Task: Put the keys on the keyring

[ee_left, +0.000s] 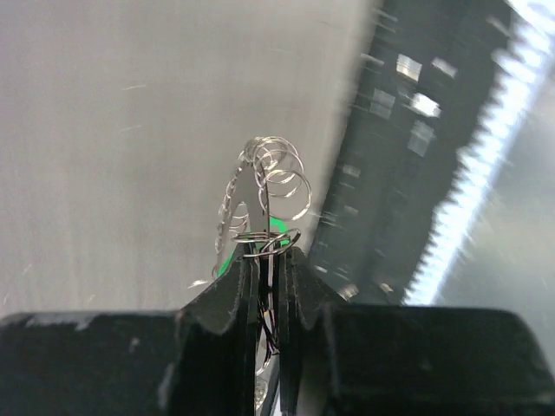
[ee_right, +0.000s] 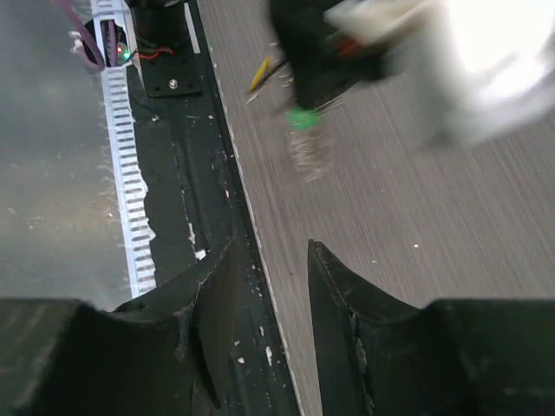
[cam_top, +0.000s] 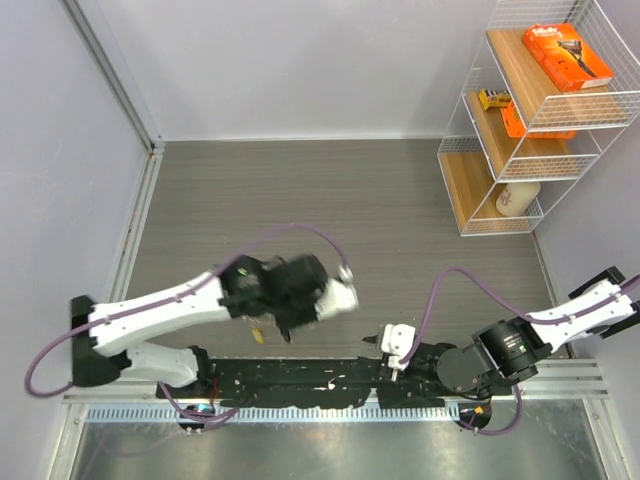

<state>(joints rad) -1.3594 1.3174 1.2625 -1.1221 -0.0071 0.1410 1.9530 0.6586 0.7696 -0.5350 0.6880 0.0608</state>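
Note:
My left gripper (ee_left: 270, 251) is shut on the keyring (ee_left: 276, 178), a cluster of thin silver loops sticking up past the fingertips. Small silver keys (ee_left: 232, 208) fan along its left side and a green tag (ee_left: 277, 227) peeks out just above the jaws. From above, the left gripper (cam_top: 278, 326) hangs over the table's front middle with a small brass-coloured piece (cam_top: 258, 335) dangling under it. The right gripper (ee_right: 273, 247) stands open and empty, high over the table's near edge. It faces the blurred green tag (ee_right: 302, 117) and the keys (ee_right: 310, 156).
A wire shelf rack (cam_top: 530, 130) with an orange box (cam_top: 566, 56) and a bottle stands at the back right. A black mounting rail (cam_top: 320, 378) runs along the near edge by both arm bases. Grey walls close the left and back sides.

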